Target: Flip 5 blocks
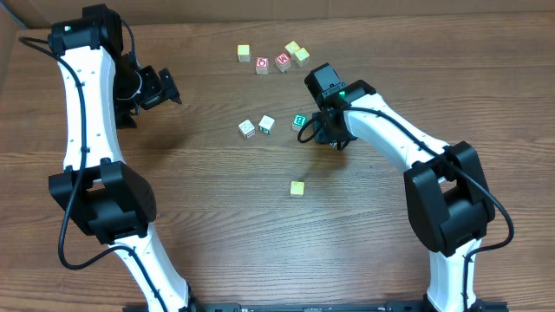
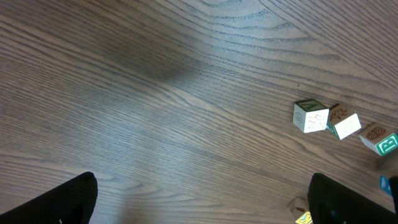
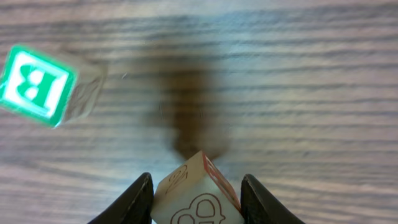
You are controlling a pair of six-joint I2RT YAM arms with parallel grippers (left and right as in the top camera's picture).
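Progress cannot be counted from the faces shown (at most one flip seems under way): one block [image 3: 199,200] is pinched between the jaws of the right gripper [image 3: 196,183], the green B block [image 3: 37,84] lies at its 10 o'clock, and the left gripper [image 1: 169,89] is held spread and empty, well apart at 9 o'clock

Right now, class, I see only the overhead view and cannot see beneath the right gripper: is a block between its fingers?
Observer: Yes. In the right wrist view a tilted block sits between the fingers of the right gripper, which seem to touch it.
Operator: Any colour on it?
Observer: One narrow side is red.
Operator: And the green block beside it?
Observer: The green block shows a green letter B, framed in green.
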